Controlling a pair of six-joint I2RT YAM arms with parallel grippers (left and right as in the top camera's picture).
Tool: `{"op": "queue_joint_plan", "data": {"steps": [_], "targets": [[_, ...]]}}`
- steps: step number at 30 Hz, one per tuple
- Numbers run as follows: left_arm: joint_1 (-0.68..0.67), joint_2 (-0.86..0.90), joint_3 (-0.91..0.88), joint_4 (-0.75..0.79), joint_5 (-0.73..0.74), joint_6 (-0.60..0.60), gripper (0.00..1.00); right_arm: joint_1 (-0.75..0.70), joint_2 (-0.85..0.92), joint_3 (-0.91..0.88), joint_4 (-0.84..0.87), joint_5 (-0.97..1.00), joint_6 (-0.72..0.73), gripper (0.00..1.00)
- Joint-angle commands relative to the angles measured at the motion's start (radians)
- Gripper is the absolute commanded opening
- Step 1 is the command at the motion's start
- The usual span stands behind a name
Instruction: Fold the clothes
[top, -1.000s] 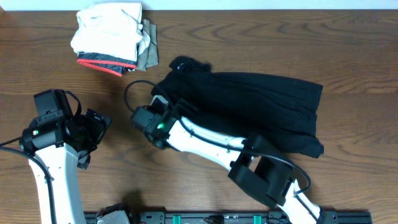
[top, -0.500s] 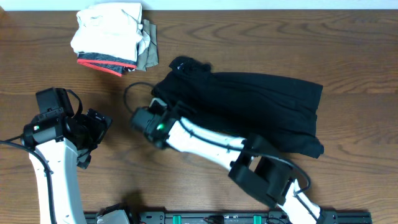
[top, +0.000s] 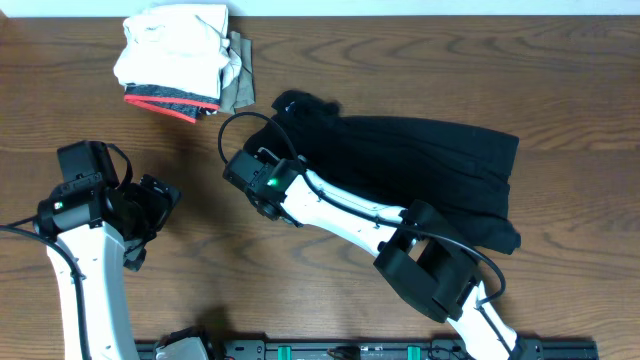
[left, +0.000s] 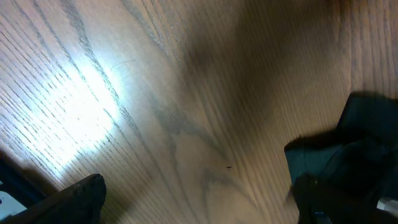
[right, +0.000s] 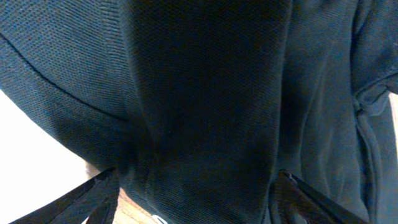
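Since a moment ago, my right gripper (top: 256, 172) has come down slightly, still at the left edge of the black shirt (top: 420, 170). Its fingers stand wide apart over the cloth and nothing looks pinched. The black shirt lies rumpled mid-table, its long axis running left to right, away from this gripper. My left gripper (top: 152, 203) hovers fully spread and empty, well to the left, so the right arm is nearer. A stack of folded garments (top: 175, 65) sits apart at the far left; nothing blocks the way.
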Motion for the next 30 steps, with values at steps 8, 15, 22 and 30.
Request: {"op": "queue_joint_plan", "data": {"steps": [8,15,22,30], "targets": [[0.007,0.003,-0.001,-0.002,0.002,0.026,0.98,-0.009,0.061,0.015,0.004,0.0,-0.011,0.65],[0.007,0.003,-0.001,0.006,0.002,0.029,0.98,-0.009,0.061,0.016,0.013,0.082,-0.011,0.53],[0.007,0.003,-0.001,0.01,0.002,0.029,0.98,-0.009,0.061,0.017,0.013,0.082,-0.011,0.47],[0.007,0.003,-0.001,0.01,0.002,0.029,0.98,-0.007,0.045,0.018,0.01,0.082,-0.011,0.39]]}}
